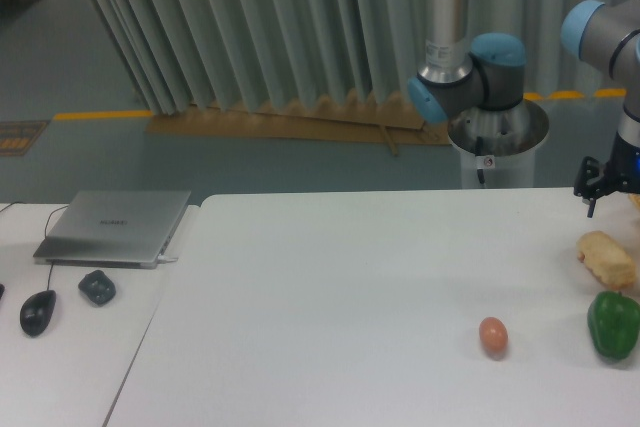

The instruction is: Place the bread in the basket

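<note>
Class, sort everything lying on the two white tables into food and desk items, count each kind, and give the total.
Food: 3 (bread, green pepper, brown egg)
Desk items: 3 (laptop, mouse, small dark object)
Total: 6

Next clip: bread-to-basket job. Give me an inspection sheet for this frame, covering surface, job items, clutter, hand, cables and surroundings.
Surface: white table, with a second white table adjoining on the left.
Job's things: bread lies at the right edge, just above the green pepper; only a bit of the basket in view.
Clutter: brown egg; on the left table a closed laptop, a mouse and a small dark object.
Hand: hand hangs above the bread at the frame edge, apart from it; open.
Cables: thin cord at the mouse.
Surroundings: pale pleated curtain, yellow floor line.
</note>
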